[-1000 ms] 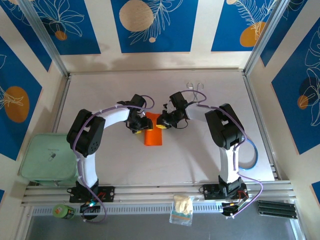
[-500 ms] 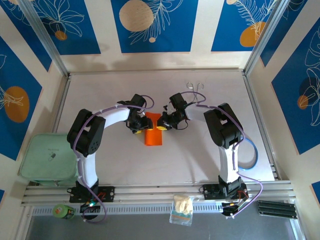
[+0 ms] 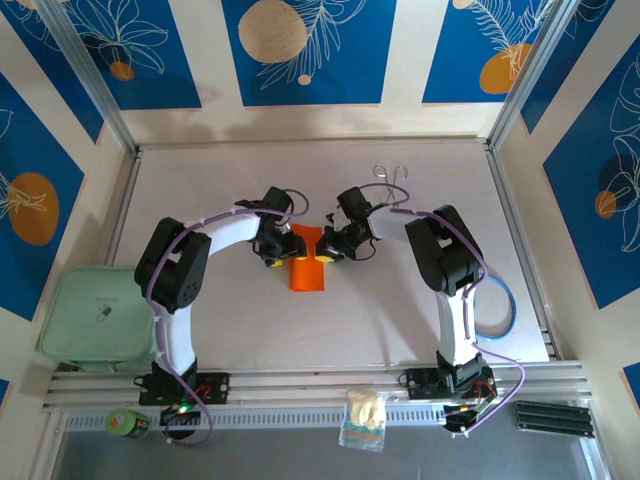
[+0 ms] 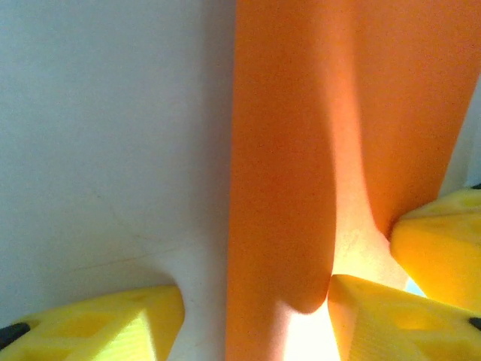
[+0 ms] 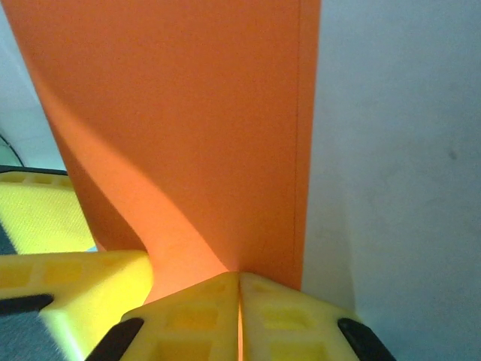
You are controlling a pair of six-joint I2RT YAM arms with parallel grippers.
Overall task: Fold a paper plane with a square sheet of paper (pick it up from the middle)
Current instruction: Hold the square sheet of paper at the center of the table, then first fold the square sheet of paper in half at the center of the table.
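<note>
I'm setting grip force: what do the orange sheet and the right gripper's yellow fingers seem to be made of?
Orange sheet: probably thin matte paper; it curves softly and has a sharp, straight folded edge. Right gripper's fingers: apparently moulded or printed matte plastic, judging by the recessed pockets and dark inserts.

A pale table point(image 3: 260, 320) stands inside cream walls point(image 3: 400, 60) hung with blue leaf-print panels point(image 3: 240, 70), well beyond the left gripper point(image 3: 284, 258). Aluminium posts point(image 3: 85, 75) rise at the far corners. The light is soft and even.
</note>
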